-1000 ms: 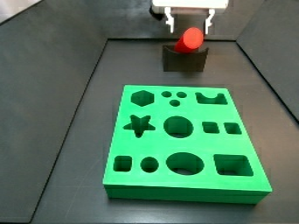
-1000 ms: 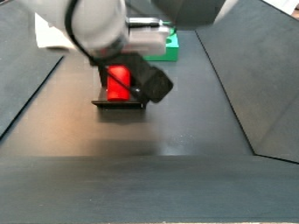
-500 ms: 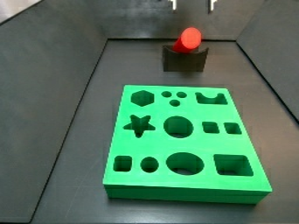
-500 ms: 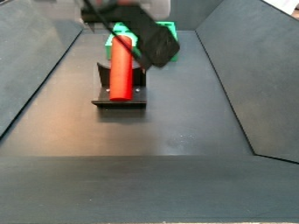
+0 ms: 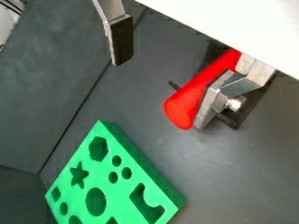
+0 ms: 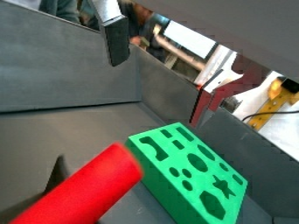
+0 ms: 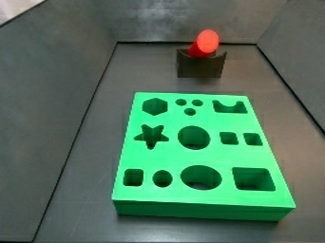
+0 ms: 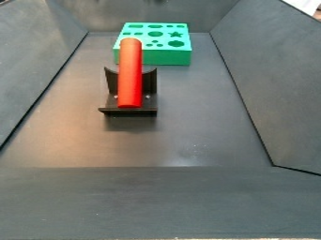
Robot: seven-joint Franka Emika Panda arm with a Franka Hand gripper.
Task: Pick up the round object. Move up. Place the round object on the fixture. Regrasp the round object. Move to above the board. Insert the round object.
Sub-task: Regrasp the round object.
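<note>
On the fixture (image 8: 129, 97) at the far end of the dark floor (image 7: 76, 161) lies the round object (image 8: 129, 67), its length cradled in the notch and apart from the board (image 7: 200, 152), whose holes are all unfilled. The gripper (image 5: 176, 66) is out of both side views; in both wrist views its two silver fingers (image 5: 115, 33) stand spread wide with nothing between them, so it is released and hangs above the peg. The peg looks stiff, smooth and probably light, a hard cylinder that should not deform but could slip or roll between flat pads. A sound regrasp would likely take it across its diameter near one end, pads square to the curved side, leaving the other end free to enter a round hole in the board.
</note>
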